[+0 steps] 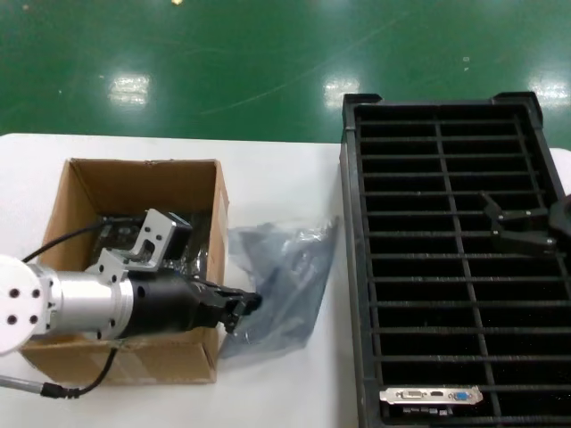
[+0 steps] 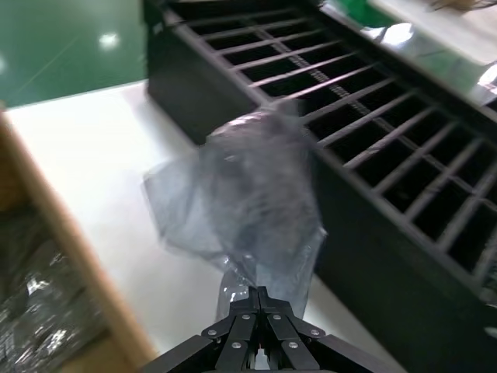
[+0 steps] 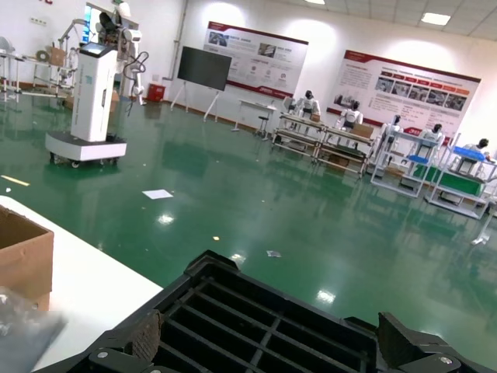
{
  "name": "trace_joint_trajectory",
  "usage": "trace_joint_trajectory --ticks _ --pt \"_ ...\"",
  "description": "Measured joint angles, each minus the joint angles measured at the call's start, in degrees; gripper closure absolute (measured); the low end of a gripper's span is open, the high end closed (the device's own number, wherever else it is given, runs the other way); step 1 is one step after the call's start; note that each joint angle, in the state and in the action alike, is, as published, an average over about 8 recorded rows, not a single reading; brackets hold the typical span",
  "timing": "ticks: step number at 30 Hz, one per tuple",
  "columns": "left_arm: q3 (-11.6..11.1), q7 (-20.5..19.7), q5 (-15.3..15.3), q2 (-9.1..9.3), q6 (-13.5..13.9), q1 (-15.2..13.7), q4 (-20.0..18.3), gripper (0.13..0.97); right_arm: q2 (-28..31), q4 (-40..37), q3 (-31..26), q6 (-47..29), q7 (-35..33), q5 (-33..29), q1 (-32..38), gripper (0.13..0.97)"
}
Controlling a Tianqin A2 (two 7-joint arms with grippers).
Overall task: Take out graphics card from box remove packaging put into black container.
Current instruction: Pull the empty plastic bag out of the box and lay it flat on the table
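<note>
Head view: your left pincer [image 1: 239,312] is clamped on the packaging [image 1: 281,285] between box [image 1: 89,192] and black container [image 1: 357,267]; your right pincer [image 1: 517,227] hovers spread above its slots.

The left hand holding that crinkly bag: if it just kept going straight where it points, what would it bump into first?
Probably the side wall of the black container. The left hand, shut on the packaging, points across the white table toward it; the bag would likely touch first.

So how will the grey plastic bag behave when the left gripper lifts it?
The packaging looks thin and crinkled, so it will probably flop and sag from the left gripper, which pinches one edge. It seems empty, so likely very light. Its shiny film may slip.
</note>
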Motion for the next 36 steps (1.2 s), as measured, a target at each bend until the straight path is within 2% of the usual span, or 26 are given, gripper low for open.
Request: trace_joint_trajectory --ticks 4,9,12,14,19,27,31,35,36 --pt "-5.99 -10.67 10.65 2.62 5.95 0.97 0.33 0.957 0.00 0.00 0.00 0.00 0.00 0.00 0.00 0.129" --pt "-14.89 -23.74 24.18 4.60 11.55 3.53 -2.72 0.957 0.00 0.00 0.00 0.00 0.00 0.00 0.00 0.129" --pt "-21.01 -28.80 30.39 5.47 13.56 5.59 -5.64 0.944 0.00 0.00 0.00 0.00 0.00 0.00 0.00 0.129" --pt "-25.22 -30.23 32.85 5.95 14.51 7.02 -7.76 0.936 0.00 0.00 0.00 0.00 0.00 0.00 0.00 0.129" --pt "-34.34 -29.45 34.57 6.54 16.08 10.11 -12.90 0.910 0.00 0.00 0.00 0.00 0.00 0.00 0.00 0.129" --pt "-45.52 -22.75 31.91 6.95 17.11 14.11 -20.36 0.822 0.00 0.00 0.00 0.00 0.00 0.00 0.00 0.129" --pt "-50.70 -18.37 31.05 7.53 16.31 16.28 -24.02 0.738 0.00 0.00 0.00 0.00 0.00 0.00 0.00 0.129" --pt "-55.57 -12.35 31.44 8.36 14.07 19.28 -27.80 0.654 0.00 0.00 0.00 0.00 0.00 0.00 0.00 0.129" --pt "-56.67 -10.55 31.71 8.61 13.36 20.18 -28.78 0.654 0.00 0.00 0.00 0.00 0.00 0.00 0.00 0.129"
